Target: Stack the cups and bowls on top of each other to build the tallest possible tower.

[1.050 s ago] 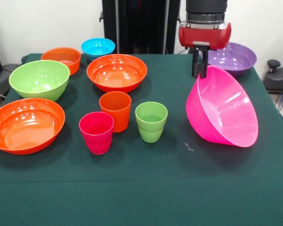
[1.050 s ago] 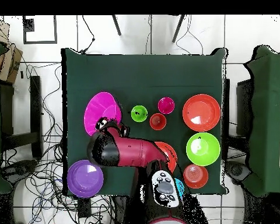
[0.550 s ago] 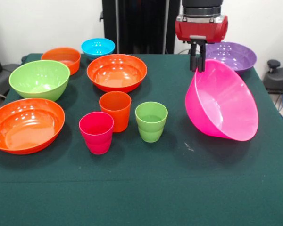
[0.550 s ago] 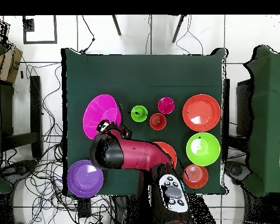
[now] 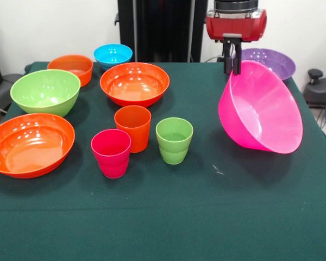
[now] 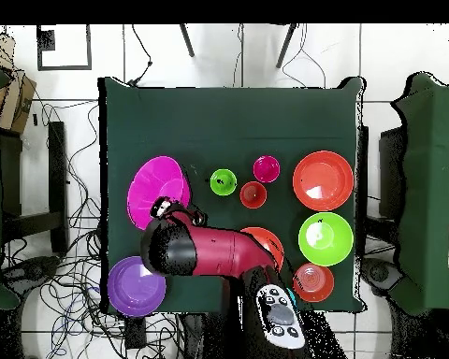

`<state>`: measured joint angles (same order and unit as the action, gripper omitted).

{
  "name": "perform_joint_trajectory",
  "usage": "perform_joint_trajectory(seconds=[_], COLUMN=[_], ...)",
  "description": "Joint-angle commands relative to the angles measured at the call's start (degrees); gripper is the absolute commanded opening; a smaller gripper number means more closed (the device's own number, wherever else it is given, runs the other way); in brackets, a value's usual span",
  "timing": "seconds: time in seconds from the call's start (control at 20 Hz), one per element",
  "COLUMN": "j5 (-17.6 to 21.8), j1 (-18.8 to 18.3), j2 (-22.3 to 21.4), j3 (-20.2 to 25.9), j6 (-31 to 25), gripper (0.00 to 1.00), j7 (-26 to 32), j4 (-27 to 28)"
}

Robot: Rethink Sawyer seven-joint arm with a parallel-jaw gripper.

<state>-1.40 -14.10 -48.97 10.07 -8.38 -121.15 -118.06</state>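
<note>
My gripper point(image 5: 232, 69) point(image 6: 163, 203) is shut on the far rim of the large pink bowl point(image 5: 261, 109) point(image 6: 154, 187), which hangs tilted, its opening facing the camera, above the table's right side. Behind it sits the purple bowl point(image 5: 269, 61) point(image 6: 136, 285). Three cups stand upright mid-table: orange point(image 5: 132, 127) point(image 6: 253, 194), magenta-red point(image 5: 111, 153) point(image 6: 266, 168), light green point(image 5: 174, 140) point(image 6: 223, 181). On the left are a wide orange bowl point(image 5: 30, 143) point(image 6: 323, 179), a green bowl point(image 5: 45, 91) point(image 6: 325, 238), a small orange bowl point(image 5: 70, 67) point(image 6: 313, 281) and a small blue bowl point(image 5: 113, 54). Another wide orange bowl point(image 5: 134, 82) sits centre-back, partly under the arm from overhead.
The green table point(image 5: 163, 217) point(image 6: 228, 122) has bare cloth along its front in the front view. A small white speck point(image 5: 217, 171) lies near the pink bowl. Cables and chairs surround the table on the floor.
The pink bowl has risen off the table in my gripper and shifted slightly right in the front view. The cups and other bowls have not moved.
</note>
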Motion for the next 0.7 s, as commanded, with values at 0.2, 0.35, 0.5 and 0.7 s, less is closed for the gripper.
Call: perform_joint_trajectory(seconds=[0.2, 0.35, 0.5, 0.7], j5=[-2.2, -1.98, -1.22, -0.15], j1=[-4.9, -8.04, -12.41, -16.77], j2=[-4.1, -6.33, -7.03, -6.69], j3=[9.88, 12.35, 16.0, 19.56], j6=[-5.69, -6.24, -4.95, -5.04], gripper=[0.0, 0.0, 0.0, 0.0], j7=[-4.53, -3.37, -2.57, -1.11], j4=[-5.16, -7.52, -9.64, -10.27])
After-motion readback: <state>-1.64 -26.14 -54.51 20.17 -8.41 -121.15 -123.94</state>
